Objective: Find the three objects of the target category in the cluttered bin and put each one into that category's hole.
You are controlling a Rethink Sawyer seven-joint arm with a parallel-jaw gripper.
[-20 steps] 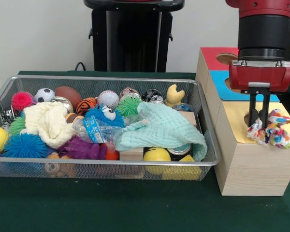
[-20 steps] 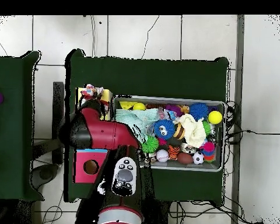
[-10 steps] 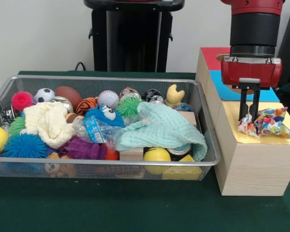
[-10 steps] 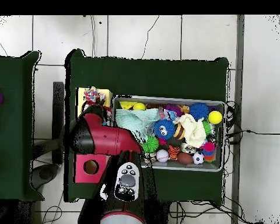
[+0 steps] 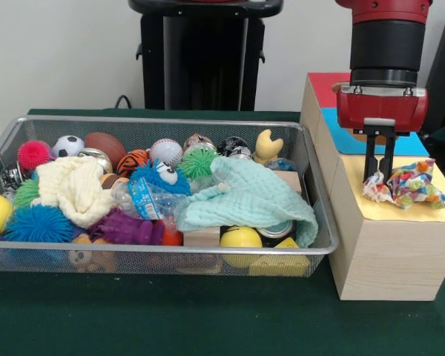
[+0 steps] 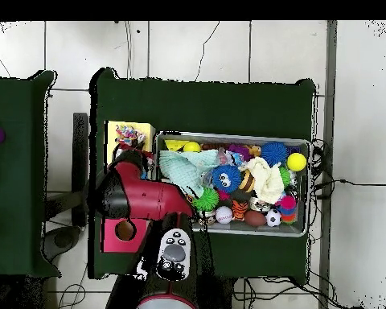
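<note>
One multicoloured rag toy (image 5: 404, 185) now lies on the yellow panel (image 5: 430, 210) of the wooden sorting box (image 5: 386, 252), where earlier it dangled from the fingers. The tool (image 5: 379, 176) has moved back and sits at the toy's left end; whether its fingers still pinch the fabric I cannot tell. Judging by this, the toy is not yet in its hole. The wire bin (image 5: 208, 252) remains full.
</note>
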